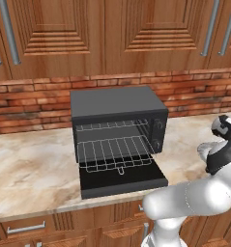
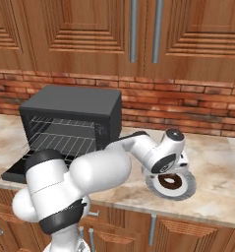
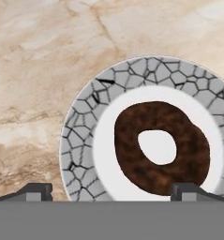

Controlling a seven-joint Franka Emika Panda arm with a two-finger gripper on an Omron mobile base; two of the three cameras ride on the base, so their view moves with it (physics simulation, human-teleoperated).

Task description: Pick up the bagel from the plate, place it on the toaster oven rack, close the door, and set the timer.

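Now, pincer: hanging over the bagel, tips spread apart, gripping nothing.
Plate: sitting on bare worktop, well apart from the oven door.

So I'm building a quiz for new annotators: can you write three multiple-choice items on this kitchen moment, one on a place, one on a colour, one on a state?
1. Where does the bagel lie?
A. on the plate
B. on the toaster oven rack
C. on the bare counter

2. What colour is the plate's rim?
A. red
B. grey
C. green

3. How does the toaster oven door stand?
A. shut
B. folded down open
C. taken off

Answers: 1 A, the dark ring sits in the plate's white middle. 2 B, the hand view shows a grey crackled rim. 3 B, the door lies flat before the cavity.
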